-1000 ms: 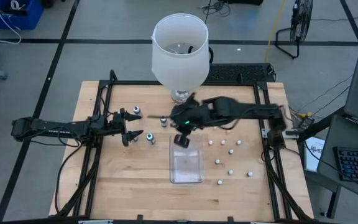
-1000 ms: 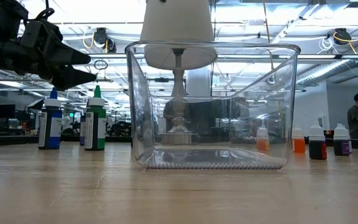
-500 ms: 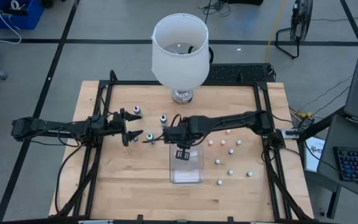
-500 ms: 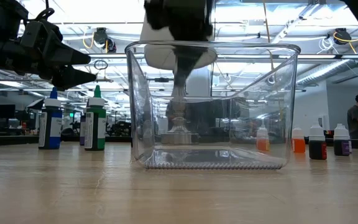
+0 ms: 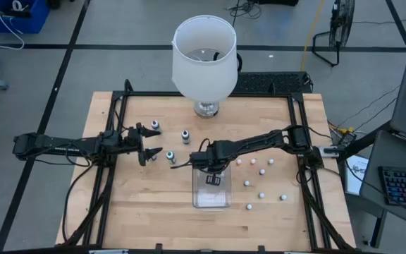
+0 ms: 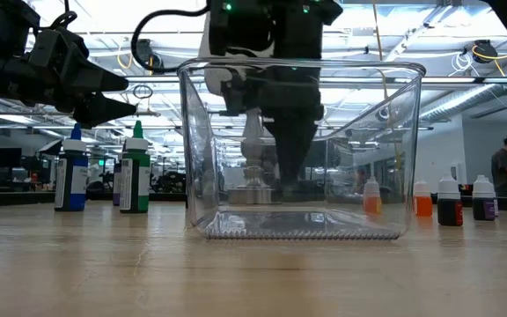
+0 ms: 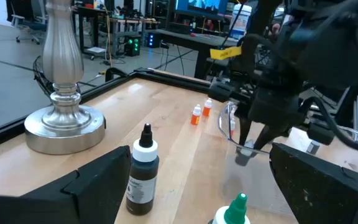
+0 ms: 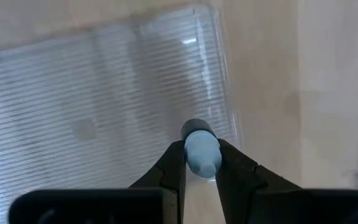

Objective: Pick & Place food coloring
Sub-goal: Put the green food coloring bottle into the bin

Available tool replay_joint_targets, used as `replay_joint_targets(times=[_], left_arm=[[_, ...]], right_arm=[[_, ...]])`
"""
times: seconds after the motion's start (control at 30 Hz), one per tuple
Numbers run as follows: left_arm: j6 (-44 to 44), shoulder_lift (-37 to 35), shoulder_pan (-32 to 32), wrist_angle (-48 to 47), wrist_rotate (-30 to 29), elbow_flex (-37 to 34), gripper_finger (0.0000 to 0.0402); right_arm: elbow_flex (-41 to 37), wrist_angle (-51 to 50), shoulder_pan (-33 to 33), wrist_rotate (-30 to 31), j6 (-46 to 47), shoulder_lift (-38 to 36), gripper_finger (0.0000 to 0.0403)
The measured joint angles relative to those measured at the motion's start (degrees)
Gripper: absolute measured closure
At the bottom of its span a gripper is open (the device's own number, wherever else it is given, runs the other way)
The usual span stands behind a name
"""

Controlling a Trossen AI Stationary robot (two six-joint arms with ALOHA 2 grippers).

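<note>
1. While the left gripper (image 5: 149, 144) waits at the left side of the table (image 5: 154, 212), jaws spread wide with nothing between them, the right gripper (image 5: 214, 178) is down inside the clear tray (image 5: 211, 201), at its lamp-side end.
2. Right fingers (image 8: 173, 171) are pinched narrow on a small food coloring bottle (image 8: 201, 152) with a pale blue cap; right wrist view shows the bottle over the tray's ribbed floor, near one corner.
3. Can't tell whether the bottle touches the tray floor.
4. Low view: right gripper's dark body fills the upper middle of the tray, fingers reaching down toward the base.
5. Four loose bottles (image 5: 170, 156) sit on the table near the left gripper, between it and the tray.
6. More bottles (image 5: 262, 171), white-capped from above, are scattered right of the tray, well apart from each other.
7. White lamp (image 5: 204, 60) stands at the far edge, behind the tray.
8. Person (image 6: 504, 167) visible far right in the room background.
</note>
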Motion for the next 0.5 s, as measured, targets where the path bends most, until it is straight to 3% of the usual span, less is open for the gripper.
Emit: replay_joint_targets(times=[0.3, 0.5], left_arm=[[0.0, -0.01, 0.02, 0.0, 0.0, 0.0, 0.0023], [0.01, -0.01, 0.02, 0.0, 0.01, 0.0, 0.0023]], right_arm=[[-2.2, 2.78, 0.0, -1.47, 0.06, 0.04, 0.0349], [-2.2, 3.86, 0.02, -1.52, 1.82, 0.02, 0.0295]])
